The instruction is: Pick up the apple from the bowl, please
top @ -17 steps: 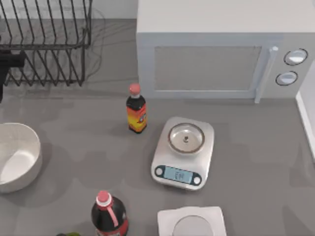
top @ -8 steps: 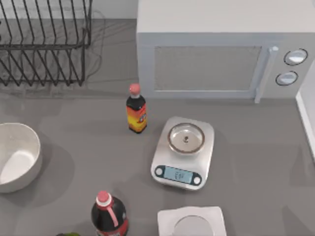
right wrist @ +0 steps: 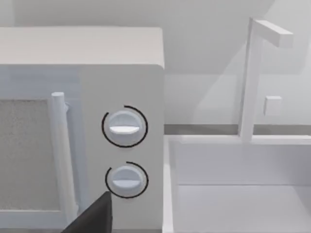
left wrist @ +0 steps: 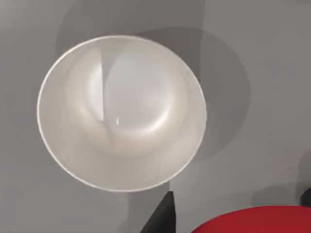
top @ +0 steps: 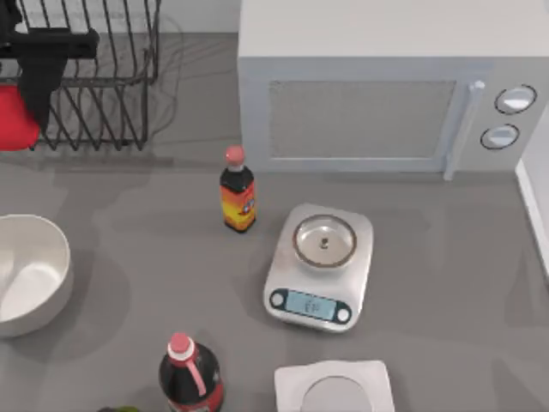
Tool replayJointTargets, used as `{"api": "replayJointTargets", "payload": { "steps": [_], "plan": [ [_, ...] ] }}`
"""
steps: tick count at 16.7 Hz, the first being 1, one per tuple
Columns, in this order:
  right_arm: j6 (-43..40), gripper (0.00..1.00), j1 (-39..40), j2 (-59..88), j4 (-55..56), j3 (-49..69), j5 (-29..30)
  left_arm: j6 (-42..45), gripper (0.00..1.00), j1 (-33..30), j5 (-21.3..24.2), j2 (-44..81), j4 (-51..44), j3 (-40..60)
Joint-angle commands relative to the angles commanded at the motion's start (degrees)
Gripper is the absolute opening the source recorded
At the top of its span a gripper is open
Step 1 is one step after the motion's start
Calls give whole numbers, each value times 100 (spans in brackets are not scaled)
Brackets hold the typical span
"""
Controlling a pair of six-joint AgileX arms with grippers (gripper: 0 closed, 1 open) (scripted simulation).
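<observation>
The bright-red apple point(top: 10, 118) hangs at the far left of the table, in front of the wire rack, with my left gripper point(top: 39, 77) shut on it. In the left wrist view the apple point(left wrist: 252, 221) sits between the dark fingers point(left wrist: 160, 216), high above the bowl point(left wrist: 58, 145). The round white bowl point(top: 51, 249) stands at the table's left edge with nothing inside. My right gripper point(right wrist: 92, 216) is parked off to the right, facing the microwave's knobs.
A black wire rack point(top: 94, 86) stands at the back left and a white microwave point(top: 377, 94) at the back. A sauce bottle point(top: 238, 193), a kitchen scale point(top: 322, 266), a dark red-capped bottle point(top: 189, 373) and a white square item point(top: 334, 386) stand mid-table and in front.
My left arm has come back into the top view at the far left, carrying the apple. The bowl and the other items have not moved.
</observation>
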Motion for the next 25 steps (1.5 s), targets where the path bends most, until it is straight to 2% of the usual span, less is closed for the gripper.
{"api": "replayJointTargets", "payload": {
  "steps": [4, 7, 15, 25],
  "plan": [
    [0, 100, 0, 0, 0, 0, 0, -1359, 0, -1339, 7, 916, 530, 289],
    [0, 100, 0, 0, 0, 0, 0, -1953, 0, -1932, 10, 1387, 858, 411],
    [0, 100, 0, 0, 0, 0, 0, -2018, 0, -2047, 30, 1416, 1108, 237],
    [0, 100, 0, 0, 0, 0, 0, -1905, 0, -2055, 83, 1423, 2954, -1827]
  ]
}}
